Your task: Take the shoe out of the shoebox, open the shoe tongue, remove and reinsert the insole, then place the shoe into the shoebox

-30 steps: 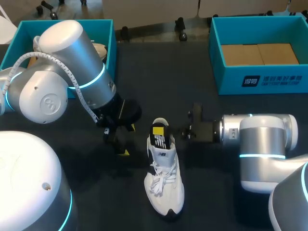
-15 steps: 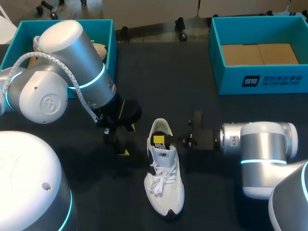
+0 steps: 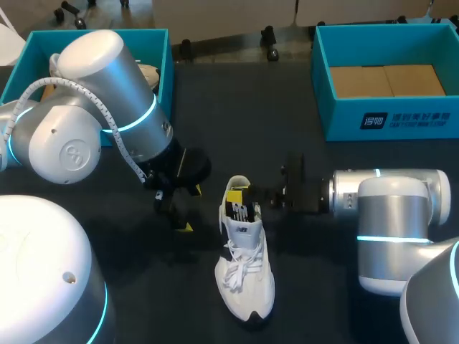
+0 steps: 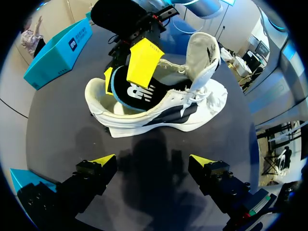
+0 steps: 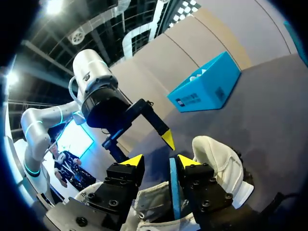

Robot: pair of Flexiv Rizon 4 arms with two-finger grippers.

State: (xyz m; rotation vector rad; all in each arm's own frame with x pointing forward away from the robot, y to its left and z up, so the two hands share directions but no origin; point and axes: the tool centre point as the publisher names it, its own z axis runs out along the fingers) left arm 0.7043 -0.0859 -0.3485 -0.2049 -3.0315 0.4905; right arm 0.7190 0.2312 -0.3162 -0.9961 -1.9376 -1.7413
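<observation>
1. The white lace-up sneaker [image 3: 245,276] stands on the dark table [image 3: 315,301], heel toward 12 o'clock;
2. The right gripper [image 5: 161,161], coming in from 3 o'clock, is closed narrowly on the black blue-edged insole [image 4: 137,94], which sticks up from the heel opening;
3. The left gripper [image 4: 151,161], at the sneaker's 10 o'clock, is spread wide and holds nothing.

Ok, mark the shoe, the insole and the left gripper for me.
shoe [image 3: 247,290], head view, on the white toe.
insole [image 4: 137,91], left wrist view, on its black top face.
left gripper [image 4: 153,161], left wrist view, midway between its open yellow tips.
</observation>
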